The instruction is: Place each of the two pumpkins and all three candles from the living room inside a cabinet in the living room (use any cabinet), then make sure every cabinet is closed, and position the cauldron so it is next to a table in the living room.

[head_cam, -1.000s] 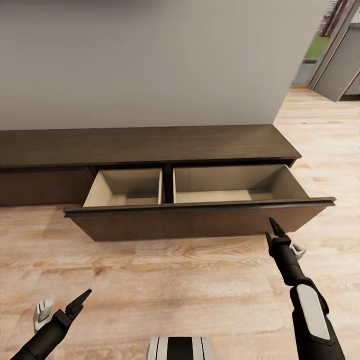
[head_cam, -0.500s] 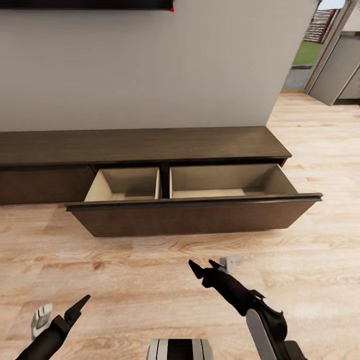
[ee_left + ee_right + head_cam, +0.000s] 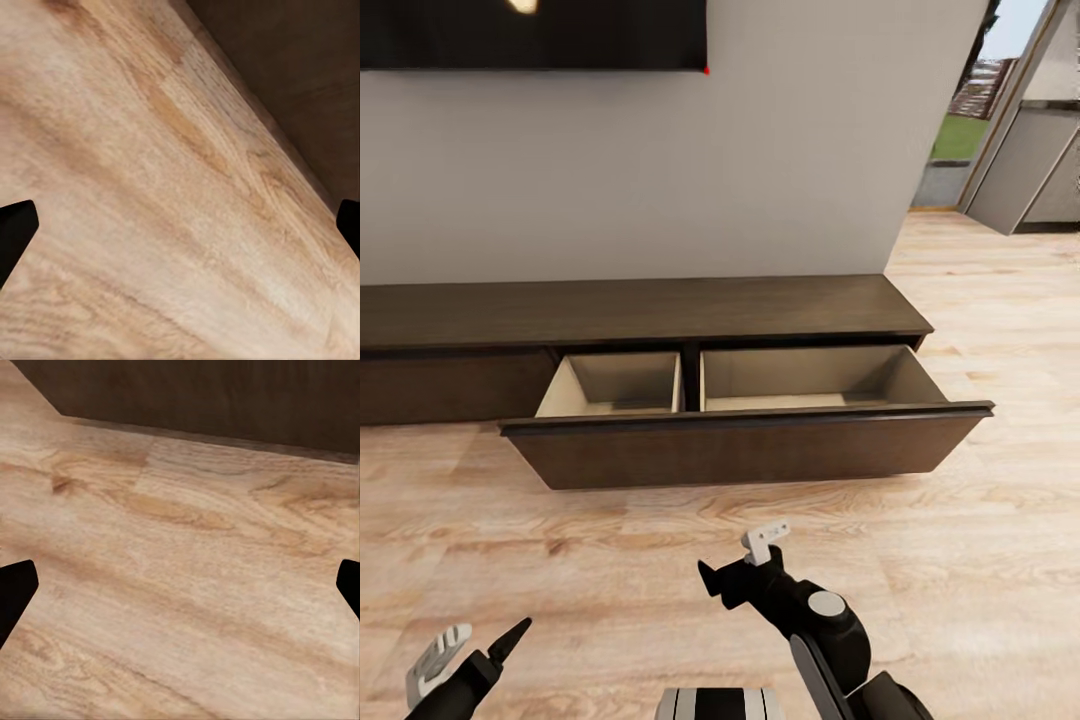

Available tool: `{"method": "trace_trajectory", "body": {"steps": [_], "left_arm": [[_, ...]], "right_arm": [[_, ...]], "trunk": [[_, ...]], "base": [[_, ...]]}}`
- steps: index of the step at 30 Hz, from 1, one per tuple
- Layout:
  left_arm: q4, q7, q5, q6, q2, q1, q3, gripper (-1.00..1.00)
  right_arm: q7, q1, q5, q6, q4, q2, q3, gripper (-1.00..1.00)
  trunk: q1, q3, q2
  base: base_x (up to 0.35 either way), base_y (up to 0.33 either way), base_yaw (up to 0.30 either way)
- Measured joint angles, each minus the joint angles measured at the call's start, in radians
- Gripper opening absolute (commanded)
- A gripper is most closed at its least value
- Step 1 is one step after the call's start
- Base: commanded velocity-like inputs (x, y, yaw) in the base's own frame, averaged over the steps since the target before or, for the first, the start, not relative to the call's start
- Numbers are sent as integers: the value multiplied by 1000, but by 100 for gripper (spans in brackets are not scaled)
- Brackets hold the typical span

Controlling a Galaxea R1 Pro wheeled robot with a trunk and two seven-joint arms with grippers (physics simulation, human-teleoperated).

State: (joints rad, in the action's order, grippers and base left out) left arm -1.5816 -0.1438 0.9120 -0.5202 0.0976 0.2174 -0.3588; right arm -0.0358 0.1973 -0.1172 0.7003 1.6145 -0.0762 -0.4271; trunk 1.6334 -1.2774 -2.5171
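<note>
The grey wall fills the back of the room, and more of it shows than a second ago: the head has tipped up, so the dark screen hung on it has come into sight at the top. Below lies the pale plank floor, and against the wall the cabinet — a long low dark-brown unit. Its wide drawer stands pulled out as before, split into two pale wood compartments, a smaller one and a larger one; what can be seen of both insides is bare.

The right arm has swung in from the drawer's right corner to the middle of the floor, well short of the drawer front. The right gripper points leftward there; the right wrist view has its fingertips at opposite edges — spread wide, nothing between them, with the drawer front above the planks. The left gripper stays low by the robot's left side, its fingertips likewise parted over bare floor beside the dark unit.
</note>
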Motion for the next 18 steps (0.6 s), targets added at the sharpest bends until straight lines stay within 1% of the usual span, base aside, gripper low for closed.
{"method": "trace_trajectory", "body": {"steps": [2,3,4,7,12,15,18], "left_arm": [[0,4,-2,1,-2,0,1,100],[-1,7,-2,1,-4,0,2,100],[-1,7,-1,1,-5,-1,3,100],[-1,6,-1,1,-4,-1,3,100],[2,6,2,0,-4,-1,3,100],[9,6,3,3,-4,-1,-7,100],[27,6,5,12,-4,-1,-19,100]], "right_arm": [[2,-1,1,-1,0,0,-7,100],[10,-6,3,-4,0,-1,-19,100],[12,-7,3,-4,0,0,-22,100],[16,-5,4,3,0,-2,-26,100],[18,2,3,48,0,-7,-28,100],[24,9,7,81,0,-9,-30,100],[46,16,18,93,0,-15,-30,100]], "trunk": [[-1,8,0],[-1,12,1],[-2,15,1],[-3,27,2],[-5,46,3],[-7,58,4],[-8,70,4]], "base": [[0,0,0],[0,0,0],[0,0,0],[0,0,133],[0,0,265],[0,0,292],[0,0,297]]}}
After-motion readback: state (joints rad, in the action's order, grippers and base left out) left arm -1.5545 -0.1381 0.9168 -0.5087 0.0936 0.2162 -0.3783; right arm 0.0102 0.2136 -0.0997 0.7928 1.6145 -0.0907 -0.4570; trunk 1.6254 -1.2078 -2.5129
